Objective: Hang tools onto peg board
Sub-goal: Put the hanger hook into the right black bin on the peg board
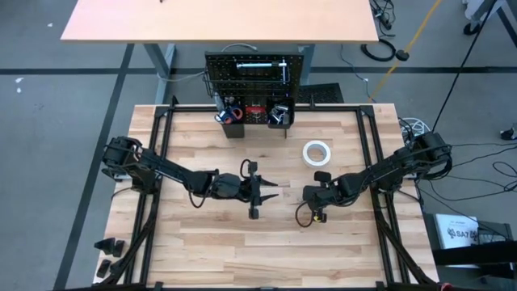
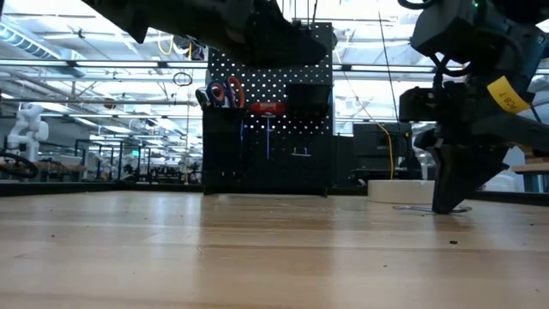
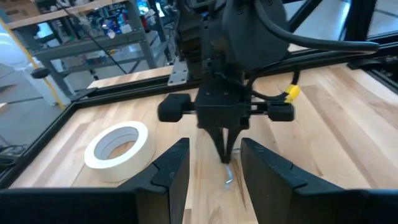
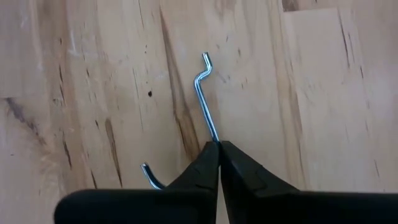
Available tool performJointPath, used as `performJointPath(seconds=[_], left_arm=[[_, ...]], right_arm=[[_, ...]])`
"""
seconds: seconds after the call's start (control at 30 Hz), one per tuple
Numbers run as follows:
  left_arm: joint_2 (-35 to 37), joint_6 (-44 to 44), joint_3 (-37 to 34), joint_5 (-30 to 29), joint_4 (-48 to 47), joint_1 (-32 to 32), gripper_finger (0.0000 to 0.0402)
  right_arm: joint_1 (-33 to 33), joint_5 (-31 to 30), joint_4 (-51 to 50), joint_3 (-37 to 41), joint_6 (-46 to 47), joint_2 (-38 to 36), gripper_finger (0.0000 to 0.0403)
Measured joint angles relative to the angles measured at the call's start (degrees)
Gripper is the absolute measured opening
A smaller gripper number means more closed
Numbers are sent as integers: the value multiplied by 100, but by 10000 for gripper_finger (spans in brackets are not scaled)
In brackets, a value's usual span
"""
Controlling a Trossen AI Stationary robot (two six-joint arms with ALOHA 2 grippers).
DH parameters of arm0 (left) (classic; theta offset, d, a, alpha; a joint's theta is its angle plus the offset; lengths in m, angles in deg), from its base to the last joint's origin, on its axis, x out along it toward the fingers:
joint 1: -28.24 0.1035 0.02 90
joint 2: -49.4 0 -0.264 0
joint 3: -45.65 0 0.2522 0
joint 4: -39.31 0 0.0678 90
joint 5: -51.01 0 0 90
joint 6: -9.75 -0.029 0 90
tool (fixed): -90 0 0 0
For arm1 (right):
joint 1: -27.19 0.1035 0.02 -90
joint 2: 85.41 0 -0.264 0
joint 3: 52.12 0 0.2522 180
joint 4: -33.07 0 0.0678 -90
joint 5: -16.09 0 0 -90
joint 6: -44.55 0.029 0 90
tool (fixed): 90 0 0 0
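Observation:
My right gripper stands on the tabletop right of the middle, shut on a thin silver wire hook. The hook also shows in the left wrist view. My left gripper is open and empty just left of it, fingers pointing at my right gripper. A white tape roll lies flat on the table behind them. The black peg board stands upright at the far edge, with orange-handled scissors and a red screwdriver on it. My right gripper pinches the hook's straight shank between its two fingertips. The fingers come from above, pointing down. The bent end reaches out past the fingertips, and the hook appears to lie on the wood. A curved end shows beside the fingers.
Black bins holding tools sit along the peg board's lower edge. Black frame rails run along the table's left and right sides. A second table stands beyond the peg board. Bare wood lies toward the near edge.

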State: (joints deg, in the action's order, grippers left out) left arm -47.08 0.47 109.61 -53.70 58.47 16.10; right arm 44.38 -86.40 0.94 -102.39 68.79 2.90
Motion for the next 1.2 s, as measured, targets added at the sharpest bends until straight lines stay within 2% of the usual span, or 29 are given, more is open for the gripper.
performJointPath(seconds=[0.3, 0.57, 0.7, 0.93, 1.2], left_arm=[[0, -4, 0, 145, 0, 0, 144], [0, -86, 0, 197, -2, 0, 144], [0, -124, 0, 834, 22, 2, 144], [-10, -306, 0, 1826, 125, 0, 144], [-410, -154, 0, 1920, 682, 14, 144]], right_arm=[[-2, 41, -26, -26, -117, -96, 1], [163, -45, 19, -98, -263, -962, 2], [320, -131, 315, -101, -415, -1341, 1], [521, -104, 1240, -101, -960, -1537, 1], [546, -94, 2032, -105, -1376, -1545, 1]])
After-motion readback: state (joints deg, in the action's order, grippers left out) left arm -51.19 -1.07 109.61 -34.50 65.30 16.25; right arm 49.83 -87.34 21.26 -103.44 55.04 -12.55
